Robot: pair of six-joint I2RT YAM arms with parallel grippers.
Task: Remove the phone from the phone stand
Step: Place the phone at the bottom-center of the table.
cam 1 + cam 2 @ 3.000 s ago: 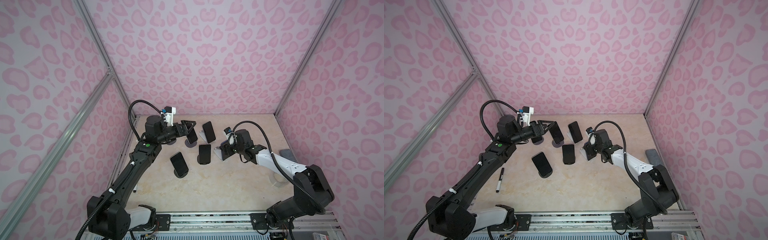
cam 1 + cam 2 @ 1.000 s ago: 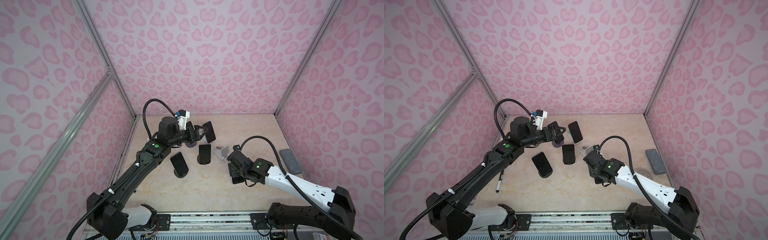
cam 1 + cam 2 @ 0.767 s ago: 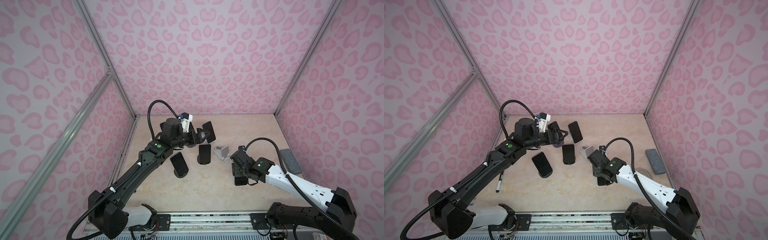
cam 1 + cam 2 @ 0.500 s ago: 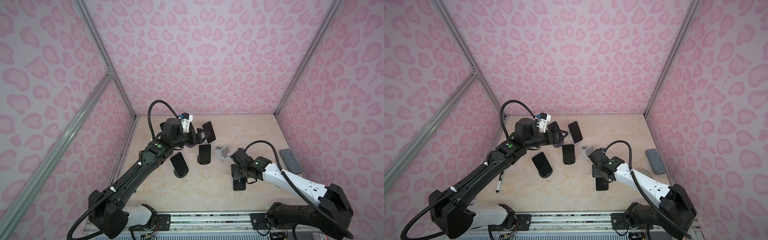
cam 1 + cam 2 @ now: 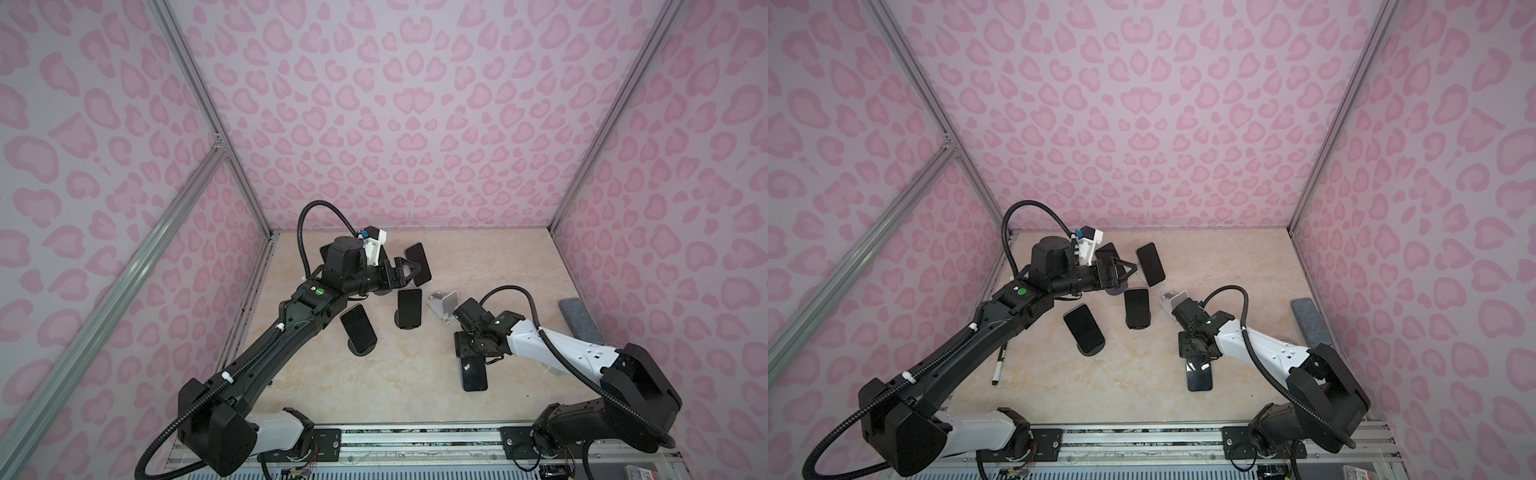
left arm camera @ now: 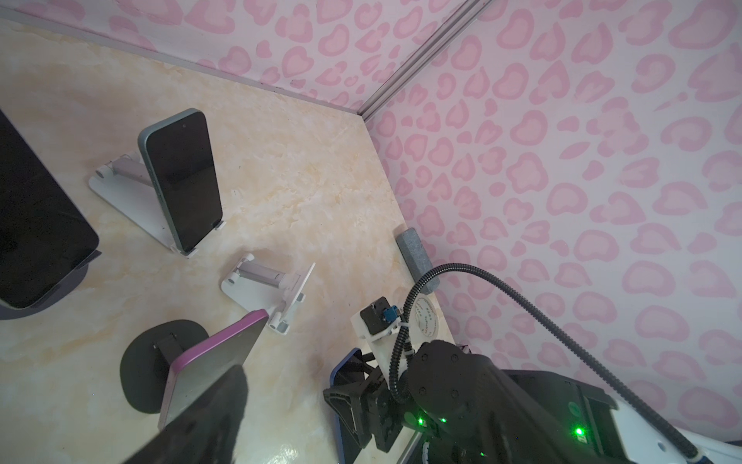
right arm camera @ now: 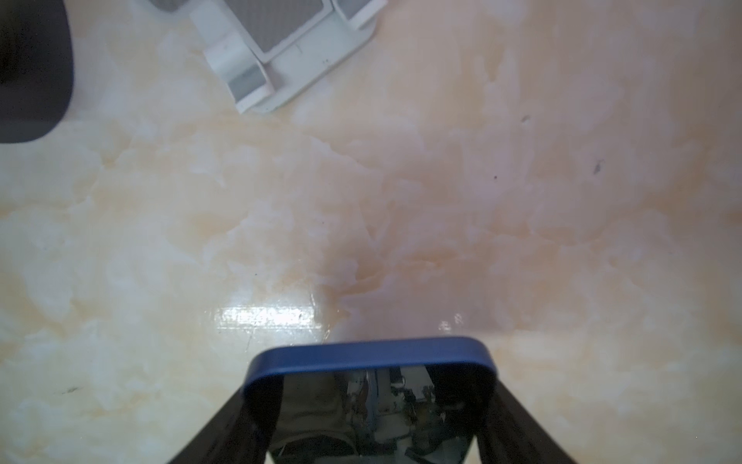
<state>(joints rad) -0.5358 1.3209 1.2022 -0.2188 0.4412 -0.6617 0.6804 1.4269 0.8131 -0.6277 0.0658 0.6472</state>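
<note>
Gripping the blue phone (image 5: 474, 376) by one end, jaws clamped across its sides, the right gripper (image 5: 471, 356) is resting it seemingly flat on the worktop (image 5: 374, 395), apart from the empty white stand (image 5: 444, 305), so only the release looks left. The left gripper (image 5: 411, 271) is hovering empty, jaws apart, beside another phone (image 5: 419, 262), likely lining up. The right wrist view is showing the clamp on the blue rim (image 7: 369, 357), which both top views are hiding beneath the wrist.
</note>
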